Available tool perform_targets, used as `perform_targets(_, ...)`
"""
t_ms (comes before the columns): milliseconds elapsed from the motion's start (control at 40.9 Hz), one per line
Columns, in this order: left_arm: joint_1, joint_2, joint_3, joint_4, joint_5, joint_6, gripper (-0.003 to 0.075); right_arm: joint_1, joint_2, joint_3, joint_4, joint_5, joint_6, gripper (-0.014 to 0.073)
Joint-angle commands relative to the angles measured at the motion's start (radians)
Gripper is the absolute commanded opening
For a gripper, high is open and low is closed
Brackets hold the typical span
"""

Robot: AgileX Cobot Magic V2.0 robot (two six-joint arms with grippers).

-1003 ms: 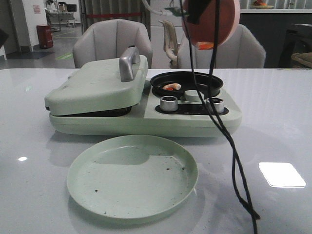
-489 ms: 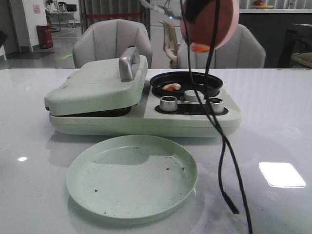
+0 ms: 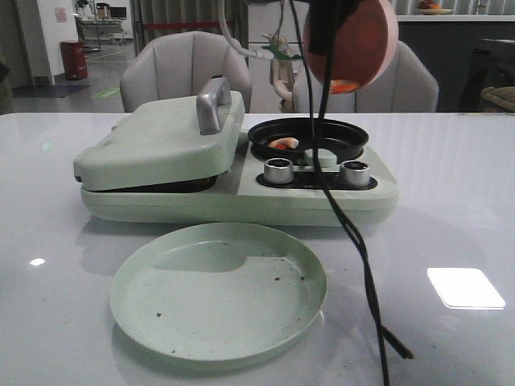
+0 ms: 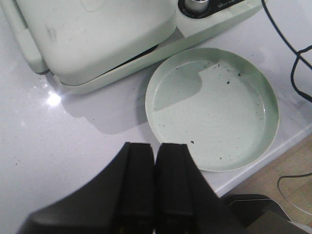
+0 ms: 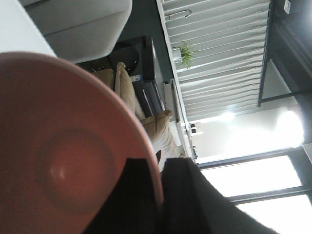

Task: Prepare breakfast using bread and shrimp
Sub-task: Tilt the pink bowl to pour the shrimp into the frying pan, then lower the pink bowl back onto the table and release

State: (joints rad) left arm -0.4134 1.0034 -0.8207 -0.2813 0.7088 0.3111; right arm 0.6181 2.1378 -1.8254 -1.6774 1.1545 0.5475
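Tabletop: a glossy white tabletop [image 3: 459, 193] carries everything.
Cable: a thin black cable [image 3: 354, 241] hangs from the raised arm and trails to the near right edge.
Plate: a round pale green plastic plate [image 3: 218, 289] lies nearest, flecked with dark crumbs, just in front of the cooker.
Left hand: the black left hand [image 4: 155, 180] hovers over the near left of the tabletop, clenched with its fingers pressed together and nothing between them.
Cooker: a pale green breakfast cooker [image 3: 233, 173] stands beyond the plate; its lid with the silver metal handle [image 3: 212, 103] is down on the left half.
Knobs: two silver metal knobs [image 3: 279, 170] sit on the cooker's right front.
Pan: a round black pan [image 3: 308, 138] sits in the cooker's far right part.
Shrimp: one small orange-pink shrimp [image 3: 283, 144] lies in the pan's left part; another shrimp piece [image 3: 344, 85] sits at the tilted bowl's lower rim.
Bowl: a round pink plastic bowl [image 3: 354, 40] is tipped above the pan.
Right hand: the black right hand [image 5: 158, 195] is grasping the bowl's rim.
Bread: not seen.
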Motion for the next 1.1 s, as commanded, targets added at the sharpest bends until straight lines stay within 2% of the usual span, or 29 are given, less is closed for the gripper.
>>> perform_targets(0, -0.008, -0.017, -0.028, -0.016, -0.065, -0.009, 0.0101, 0.005, -0.108, -0.074, -0.122, 0.030, -0.034, 0.0044)
perform_targets(98, -0.008, -0.017, -0.028, -0.016, -0.065, -0.009, 0.0101, 0.005, -0.111, -0.098, -0.076, -0.007, 0.037, 0.0044)
perform_targets(171, -0.008, -0.017, -0.028, -0.016, -0.070, -0.009, 0.0101, 0.004, -0.092, -0.074, -0.010, -0.050, 0.029, 0.0044)
perform_targets(220, -0.008, -0.017, -0.028, -0.016, -0.070, -0.009, 0.0101, 0.002, -0.072, -0.059, -0.027, -0.055, -0.017, 0.0044)
perform_targets(294, -0.008, -0.017, -0.028, -0.016, -0.063, -0.009, 0.0101, 0.002, -0.056, -0.053, -0.122, -0.025, -0.065, 0.0044)
perform_targets(441, -0.008, -0.017, -0.028, -0.016, -0.062, -0.009, 0.0101, 0.010, -0.067, -0.117, -0.122, -0.019, -0.029, 0.0044)
perform_targets(661, -0.008, -0.017, -0.028, -0.014, -0.066, -0.009, 0.0101, 0.010, -0.069, -0.118, -0.088, 0.003, -0.023, 0.0044)
perform_targets(832, -0.008, -0.017, -0.028, -0.014, -0.066, -0.009, 0.0101, 0.004, -0.104, -0.115, 0.104, 0.104, -0.018, 0.0043)
perform_targets(979, -0.008, -0.017, -0.028, 0.007, -0.066, -0.009, 0.0101, -0.042, -0.223, -0.050, 0.368, 0.078, -0.018, 0.0043)
perform_targets(1077, -0.008, -0.017, -0.028, 0.016, -0.066, -0.009, 0.0101, -0.103, -0.329, 0.064, 0.525, 0.048, -0.018, 0.0043)
